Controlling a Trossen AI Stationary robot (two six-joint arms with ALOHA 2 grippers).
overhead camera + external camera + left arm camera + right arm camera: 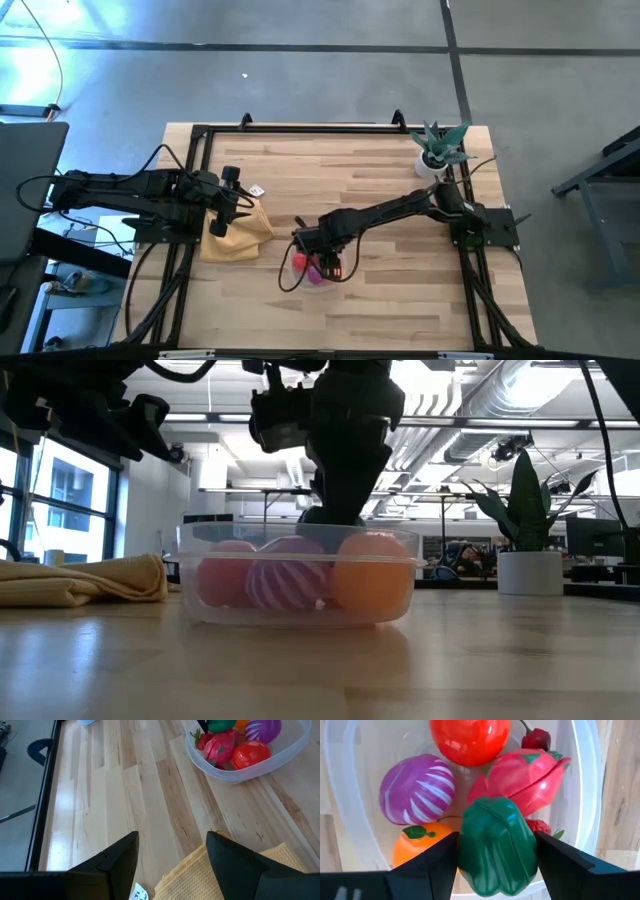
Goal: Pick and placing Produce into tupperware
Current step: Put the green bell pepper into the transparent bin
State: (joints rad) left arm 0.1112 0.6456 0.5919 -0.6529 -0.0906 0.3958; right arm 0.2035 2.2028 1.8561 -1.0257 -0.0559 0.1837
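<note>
Green plastic, a toy pepper (495,845), sits between the two fingers of the right pincer (495,857), which grips it from both sides directly above the tupperware (585,780). Under the pepper, inside this clear container, lie a red tomato (469,740), a purple striped piece (416,787), a pink dragon fruit (520,780), an orange (415,850) and a small strawberry (538,826). The tupperware stands on the wooden desk (400,290), near its front middle. The left pincer (172,855) hangs with fingers apart, holding nothing, over the yellow cloth (210,875), well apart from the container.
</note>
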